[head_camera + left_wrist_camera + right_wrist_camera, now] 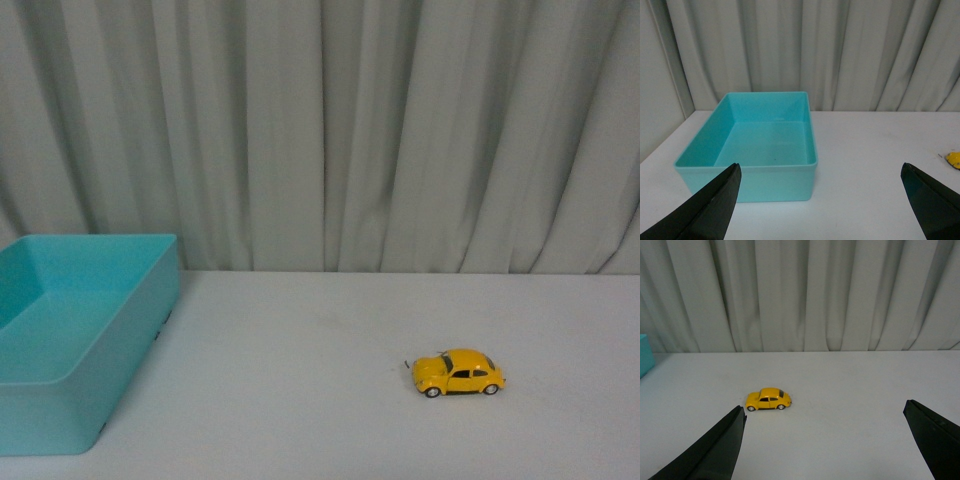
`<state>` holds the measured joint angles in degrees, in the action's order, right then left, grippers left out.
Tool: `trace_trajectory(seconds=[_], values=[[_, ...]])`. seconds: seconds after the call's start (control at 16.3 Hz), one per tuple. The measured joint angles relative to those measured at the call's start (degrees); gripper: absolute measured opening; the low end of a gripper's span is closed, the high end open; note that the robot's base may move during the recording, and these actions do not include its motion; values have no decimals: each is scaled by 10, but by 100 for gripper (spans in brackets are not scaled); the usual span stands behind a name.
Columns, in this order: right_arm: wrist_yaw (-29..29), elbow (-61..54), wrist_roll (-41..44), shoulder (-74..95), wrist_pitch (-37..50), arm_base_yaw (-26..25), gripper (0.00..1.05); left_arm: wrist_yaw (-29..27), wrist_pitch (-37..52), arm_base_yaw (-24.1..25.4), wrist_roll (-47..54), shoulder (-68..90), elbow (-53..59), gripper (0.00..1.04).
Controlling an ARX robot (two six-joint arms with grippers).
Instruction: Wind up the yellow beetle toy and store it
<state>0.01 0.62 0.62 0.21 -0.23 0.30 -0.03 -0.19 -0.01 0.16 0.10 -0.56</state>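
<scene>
**Grey curtain point(320, 130), white counter point(300, 400): yellow beetle toy point(458, 372) sits free**

Front view: pleated curtain fills the background and the counter runs beneath it. Yellow beetle toy is upright on its wheels, side-on to the camera, at about 4 o'clock from counter centre. Teal bin point(120, 310) is at 8 o'clock, open top up, well apart from the toy.

Left gripper point(820, 167): fingers point(710, 210) spread wide, released, holding nothing. The bin lies ahead and to the left of them.

Right gripper point(825, 406): fingers point(715, 450) likewise spread and released. The toy rests on the counter ahead, touching neither finger.
</scene>
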Motion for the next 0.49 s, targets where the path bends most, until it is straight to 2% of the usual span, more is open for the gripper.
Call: trace_trajectory(seconds=[0.49], values=[[0, 0, 0, 0, 0, 0, 98, 0, 0, 0, 0, 0, 0, 98]])
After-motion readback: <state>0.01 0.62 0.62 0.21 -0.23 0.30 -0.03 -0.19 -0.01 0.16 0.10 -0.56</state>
